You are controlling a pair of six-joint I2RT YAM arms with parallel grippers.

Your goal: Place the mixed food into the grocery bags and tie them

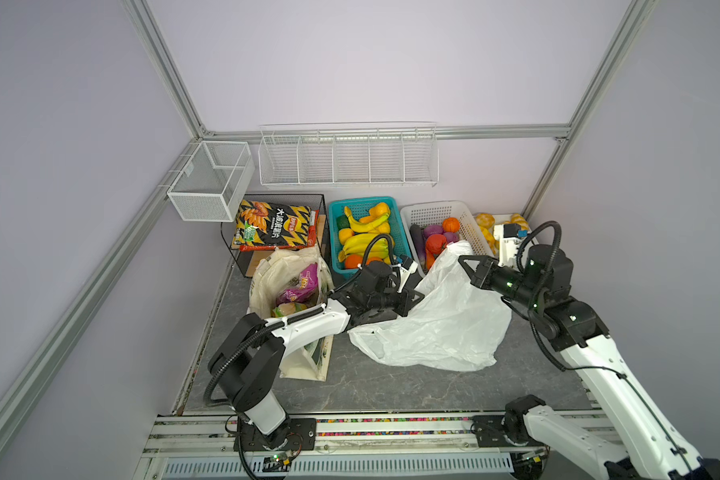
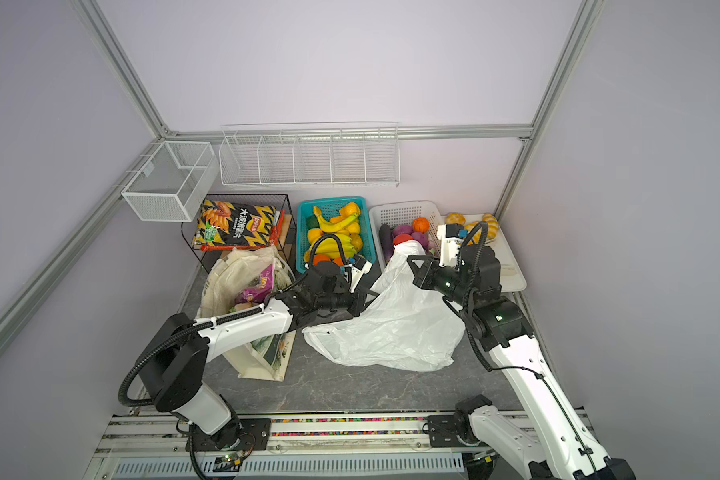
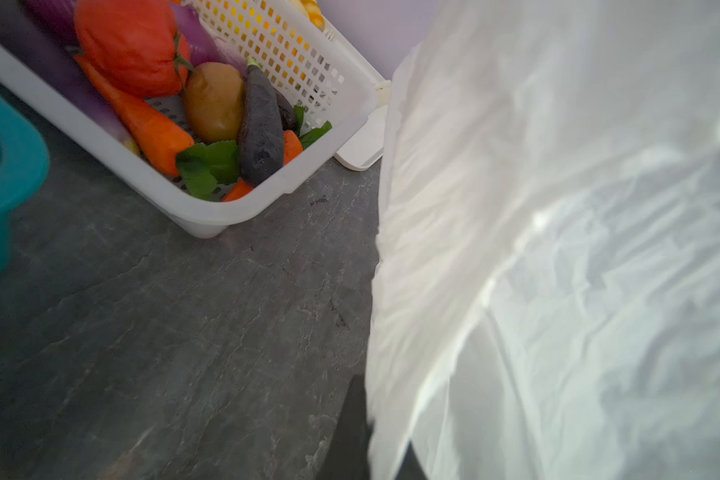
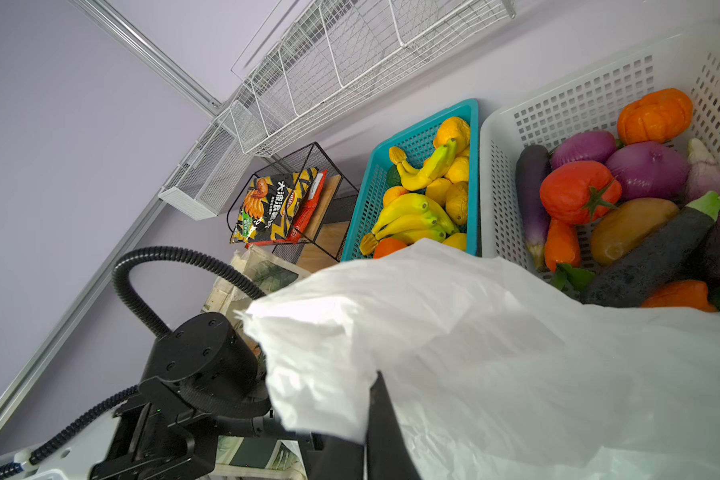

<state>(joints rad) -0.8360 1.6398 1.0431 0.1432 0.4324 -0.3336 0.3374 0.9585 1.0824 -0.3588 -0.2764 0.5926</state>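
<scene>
Jaws of left gripper (image 1: 413,298) closed, pinching the left edge of the thin crinkly white plastic bag (image 1: 441,332); right gripper (image 1: 467,266) jaws clamped on its raised far rim. Bag body sags onto grey tabletop (image 1: 391,386). Cream canvas tote (image 1: 273,270) stands left, purple snack packet (image 1: 302,282) inside.

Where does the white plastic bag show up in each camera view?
In a top view: the white plastic bag spreads across the centre-right.
In a top view: it sits near the centre.
Left wrist: it fills the right half of the picture.
Right wrist: it fills the lower right.
Shared landmark: the white vegetable basket, next to the bag in all four.
</scene>
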